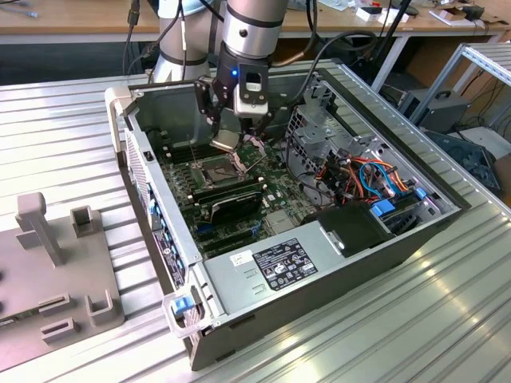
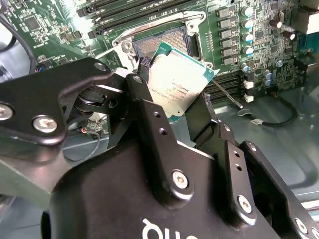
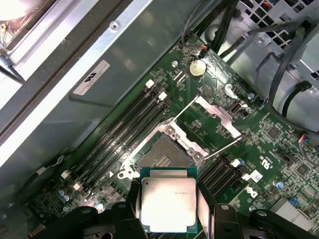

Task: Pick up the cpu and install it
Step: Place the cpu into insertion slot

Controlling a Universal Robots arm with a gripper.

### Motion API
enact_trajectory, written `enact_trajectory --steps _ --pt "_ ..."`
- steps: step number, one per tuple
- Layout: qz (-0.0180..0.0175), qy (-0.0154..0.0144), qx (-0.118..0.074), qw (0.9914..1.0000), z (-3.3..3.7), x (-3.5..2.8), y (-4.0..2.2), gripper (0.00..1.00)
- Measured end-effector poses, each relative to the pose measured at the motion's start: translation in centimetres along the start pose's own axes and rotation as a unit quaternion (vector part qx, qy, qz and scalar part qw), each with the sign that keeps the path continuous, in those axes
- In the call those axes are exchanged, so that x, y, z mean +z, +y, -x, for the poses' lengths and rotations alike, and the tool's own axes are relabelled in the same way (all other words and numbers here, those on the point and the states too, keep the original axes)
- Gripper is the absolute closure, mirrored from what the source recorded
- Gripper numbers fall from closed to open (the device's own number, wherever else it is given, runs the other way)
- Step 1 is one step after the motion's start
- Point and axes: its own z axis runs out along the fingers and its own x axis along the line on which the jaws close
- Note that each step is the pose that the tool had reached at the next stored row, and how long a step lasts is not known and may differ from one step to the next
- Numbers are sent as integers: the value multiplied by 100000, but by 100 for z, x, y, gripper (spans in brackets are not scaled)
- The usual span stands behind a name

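Got the cpu in my pincer
It's pinched tight by two edges, lid up with small grey print on it, hanging just above the open socket.

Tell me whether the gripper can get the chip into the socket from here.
Probably yes: the gripper holds the chip close above the bare socket, whose metal frame stands open, with nothing between them.

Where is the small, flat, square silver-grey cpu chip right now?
The cpu sits clamped in the black gripper, hanging over the open socket on the green motherboard, as both wrist views show.
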Motion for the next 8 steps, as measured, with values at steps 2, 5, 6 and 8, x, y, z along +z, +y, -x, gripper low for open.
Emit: enact_trajectory --steps 2,5,6,8 --pt "23 -6 740 99997 0 1 0 45" --pt "50 -6 1775 99984 0 2 0 45" --pt "61 -8 2096 99978 0 3 0 45" --pt "86 -14 3167 99950 0 4 0 45"
